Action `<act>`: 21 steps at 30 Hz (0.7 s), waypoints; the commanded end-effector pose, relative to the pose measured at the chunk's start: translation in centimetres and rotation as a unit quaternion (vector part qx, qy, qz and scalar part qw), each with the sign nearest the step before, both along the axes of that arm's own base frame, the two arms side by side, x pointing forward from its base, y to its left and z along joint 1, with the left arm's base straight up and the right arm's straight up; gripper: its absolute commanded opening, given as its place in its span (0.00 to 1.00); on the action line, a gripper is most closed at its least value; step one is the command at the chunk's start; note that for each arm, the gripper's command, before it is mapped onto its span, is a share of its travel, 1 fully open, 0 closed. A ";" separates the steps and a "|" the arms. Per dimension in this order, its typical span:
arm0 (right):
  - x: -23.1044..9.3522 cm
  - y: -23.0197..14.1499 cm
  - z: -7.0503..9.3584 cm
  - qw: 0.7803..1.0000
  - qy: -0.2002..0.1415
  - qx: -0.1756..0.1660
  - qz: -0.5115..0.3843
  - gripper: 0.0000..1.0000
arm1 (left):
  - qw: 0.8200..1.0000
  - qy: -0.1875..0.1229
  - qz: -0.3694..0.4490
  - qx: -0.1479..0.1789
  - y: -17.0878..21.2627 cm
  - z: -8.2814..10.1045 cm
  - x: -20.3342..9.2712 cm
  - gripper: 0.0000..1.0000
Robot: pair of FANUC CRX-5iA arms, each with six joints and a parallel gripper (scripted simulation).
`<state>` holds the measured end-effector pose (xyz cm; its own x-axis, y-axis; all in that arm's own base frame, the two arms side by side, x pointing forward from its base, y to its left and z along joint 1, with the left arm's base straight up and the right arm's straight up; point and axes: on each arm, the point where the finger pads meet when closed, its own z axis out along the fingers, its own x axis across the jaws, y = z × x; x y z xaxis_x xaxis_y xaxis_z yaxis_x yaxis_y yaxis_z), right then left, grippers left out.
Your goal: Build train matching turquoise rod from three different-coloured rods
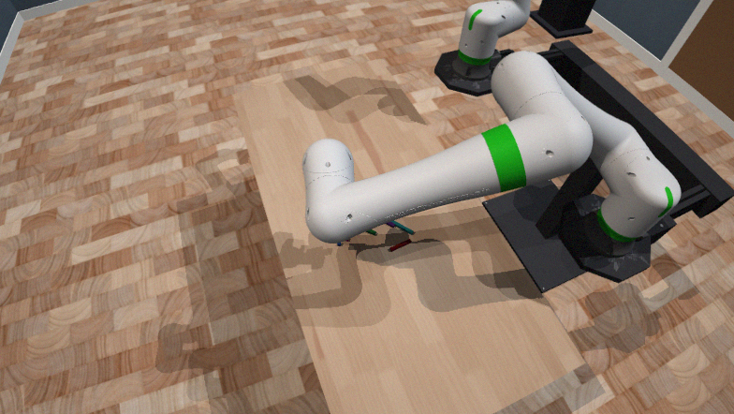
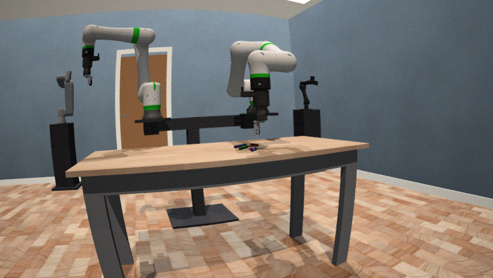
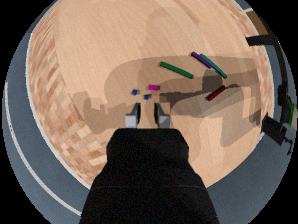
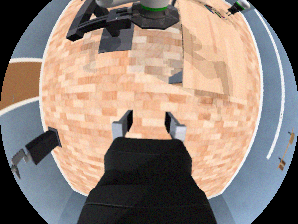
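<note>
Turquoise rod [image 1: 404,228] [image 2: 244,144] [image 3: 215,67] has the red rod [image 1: 400,245] [image 2: 254,144] [image 3: 216,93] near: probably light, stiff, best pinched mid-length; left gripper [image 2: 256,134] [image 3: 147,111] [image 4: 228,13] half-open, empty; right gripper [image 2: 90,83] [image 4: 149,120] wide, empty.
</note>
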<state>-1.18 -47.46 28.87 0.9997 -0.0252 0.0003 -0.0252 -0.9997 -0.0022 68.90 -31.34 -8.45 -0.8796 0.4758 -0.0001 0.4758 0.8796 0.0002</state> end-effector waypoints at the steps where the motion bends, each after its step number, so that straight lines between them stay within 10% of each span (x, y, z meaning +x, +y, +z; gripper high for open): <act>1: 0.0 0.0 0.1 1.000 0.000 -0.001 0.000 1.00 | 1.000 -0.001 0.000 -0.001 0.0 0.2 0.1 0.54; 21: 0.0 0.0 0.1 1.000 0.000 -0.001 0.000 1.00 | 1.000 -0.001 0.000 -0.001 -0.1 -1.2 0.1 0.54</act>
<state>-1.18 -47.46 28.87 0.9997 -0.0252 0.0003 -0.0252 -0.9997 -0.0022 68.95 -31.35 -9.43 -0.8794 0.4761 0.0004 0.4761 0.8794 0.0001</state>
